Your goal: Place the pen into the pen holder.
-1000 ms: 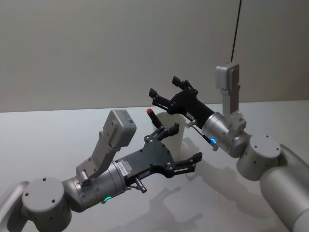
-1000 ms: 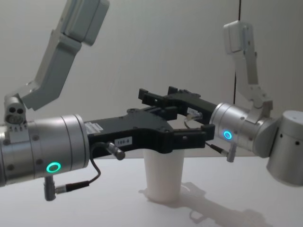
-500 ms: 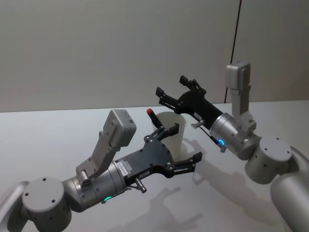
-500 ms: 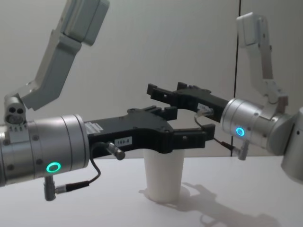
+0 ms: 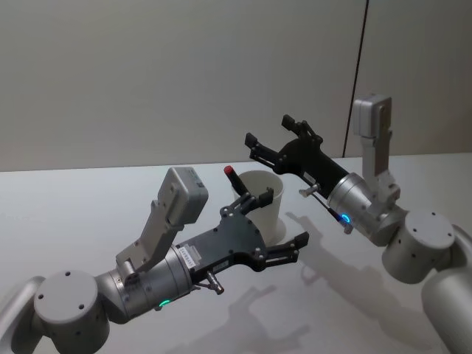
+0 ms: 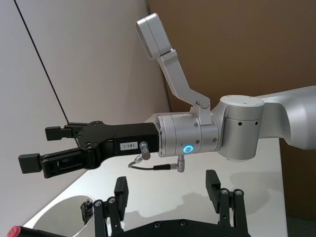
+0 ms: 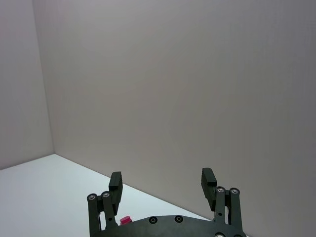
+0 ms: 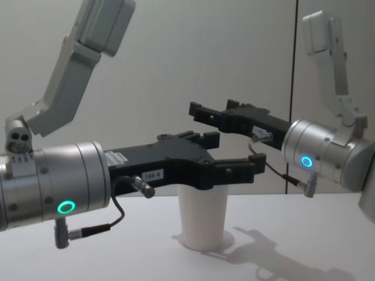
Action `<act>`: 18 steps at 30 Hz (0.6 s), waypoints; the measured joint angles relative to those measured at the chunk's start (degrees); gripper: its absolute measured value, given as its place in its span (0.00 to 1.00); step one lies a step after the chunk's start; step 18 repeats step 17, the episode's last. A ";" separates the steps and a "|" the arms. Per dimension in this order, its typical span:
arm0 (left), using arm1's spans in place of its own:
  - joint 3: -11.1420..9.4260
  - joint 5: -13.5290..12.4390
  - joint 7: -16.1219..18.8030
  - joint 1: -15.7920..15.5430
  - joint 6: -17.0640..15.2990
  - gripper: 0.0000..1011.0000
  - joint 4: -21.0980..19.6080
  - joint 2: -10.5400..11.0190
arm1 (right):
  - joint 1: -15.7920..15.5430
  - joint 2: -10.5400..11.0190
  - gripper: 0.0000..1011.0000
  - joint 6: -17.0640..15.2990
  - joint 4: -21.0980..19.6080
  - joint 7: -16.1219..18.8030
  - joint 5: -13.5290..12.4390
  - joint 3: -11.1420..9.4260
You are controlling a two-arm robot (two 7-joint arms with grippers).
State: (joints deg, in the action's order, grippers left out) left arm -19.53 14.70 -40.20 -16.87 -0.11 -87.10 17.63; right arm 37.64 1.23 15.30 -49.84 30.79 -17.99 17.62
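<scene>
A: Where does the pen (image 5: 232,172) stand?

B: Its red cap pokes above the rolled rim of the pen holder (image 5: 265,193), on the robot's left side of the cup, so I judge it already inside. The cup sits upright on the table (image 5: 74,214), toward the far edge and well in from the side edges

A: And the claws?

B: The right gripper (image 5: 274,134) hangs above and just right of the cup, jaws spread, grasping nothing. The left gripper (image 5: 276,221) hovers just in front of the cup, also released and empty

A: How to finish well?

B: I'd draw the right arm up and away along a clear line, so no finger clips the rim or tips the light cup, and hold the left arm off it

A: Any writing?

B: Small white labels on both gripper bodies; the print is too small to read for certain
</scene>
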 joint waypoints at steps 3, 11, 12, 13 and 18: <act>0.00 0.00 0.00 0.00 0.00 0.99 0.00 0.00 | -0.22 0.12 0.99 -0.16 -0.44 -0.09 0.05 -0.06; 0.00 0.00 0.00 0.00 0.00 0.99 0.00 0.00 | -0.59 0.32 0.99 -0.43 -1.15 -0.23 0.17 -0.12; 0.00 0.00 0.00 0.00 0.00 0.99 0.00 0.00 | -0.62 0.34 0.99 -0.45 -1.20 -0.24 0.17 -0.12; 0.00 0.00 0.00 0.00 0.00 0.99 0.00 0.00 | -0.64 0.36 0.99 -0.47 -1.25 -0.25 0.18 -0.13; 0.00 0.00 0.00 0.00 0.00 0.99 0.00 0.00 | -0.75 0.42 0.99 -0.54 -1.42 -0.28 0.20 -0.15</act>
